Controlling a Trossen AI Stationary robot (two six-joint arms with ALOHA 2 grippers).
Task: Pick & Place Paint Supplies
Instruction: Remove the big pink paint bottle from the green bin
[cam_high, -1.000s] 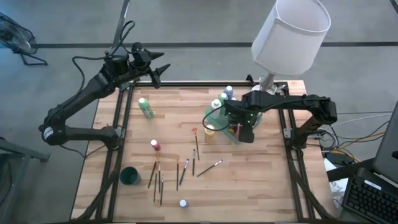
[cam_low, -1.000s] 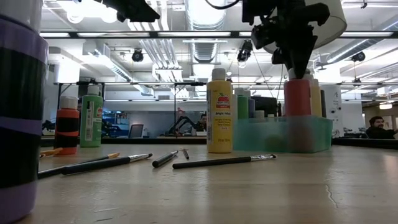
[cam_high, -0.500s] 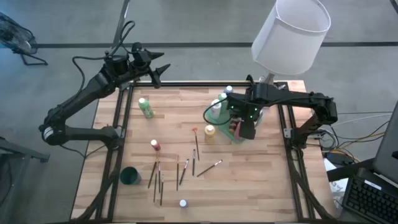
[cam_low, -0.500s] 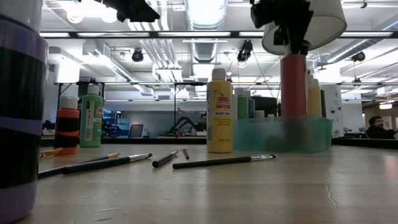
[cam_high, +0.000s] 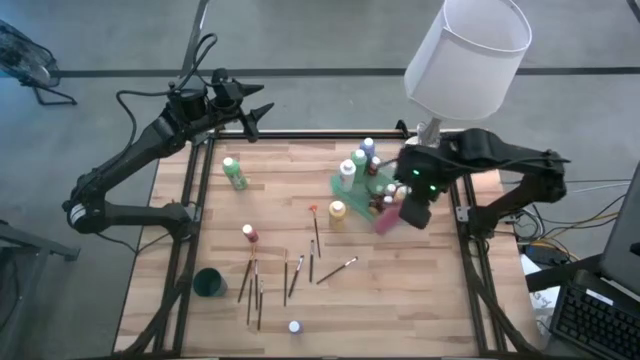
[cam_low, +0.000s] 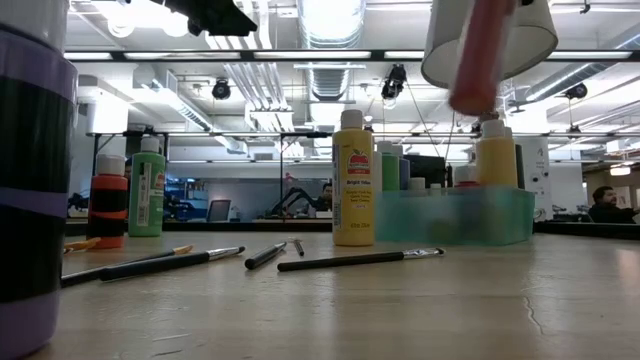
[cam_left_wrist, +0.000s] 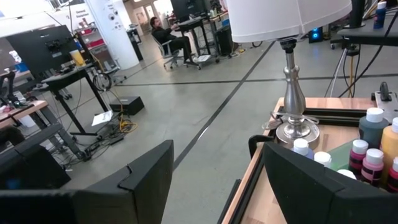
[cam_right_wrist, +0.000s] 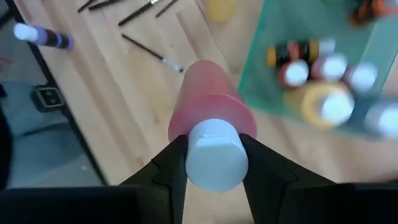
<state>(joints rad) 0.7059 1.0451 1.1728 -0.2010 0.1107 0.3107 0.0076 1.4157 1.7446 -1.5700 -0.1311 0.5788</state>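
Pinching a pink bottle (cam_right_wrist: 208, 121) just under its white cap, the right gripper (cam_right_wrist: 211, 152) carries it in the air over the table's right side, beside the green tray (cam_high: 345, 195). In the low view the bottle (cam_low: 478, 55) hangs tilted, well above the tray wall (cam_low: 455, 215). My read: the step in hand is taking this bottle out of the tray to set it on the table, so the arm should level the bottle upright first, line it over a bare spot, and lower slowly; letting go early risks toppling it. The grip sits high on a smooth plastic neck, so a swing could twist it.

Bottles here are small cylinders of glossy plastic, white ribbed caps, paper labels. The tray is translucent, thin-walled and rectangular, likely light enough to slide if nudged. Outside it, a yellow bottle (cam_high: 338, 211) stands just beside the tray, a green bottle (cam_high: 233, 172) near the far left edge, a red bottle (cam_high: 249, 233) mid-table, and a purple-banded bottle (cam_high: 294, 327) at the near edge. Thin brushes (cam_high: 252, 285) with wooden handles lie scattered toward the near side on the butcher-block table (cam_high: 420, 290). A dark cup (cam_high: 209, 283) sits near the left edge. The left gripper (cam_high: 258, 112), fingers spread and empty, waits beyond the far left corner. A white-shaded lamp (cam_high: 468, 55) stands at the far right corner.
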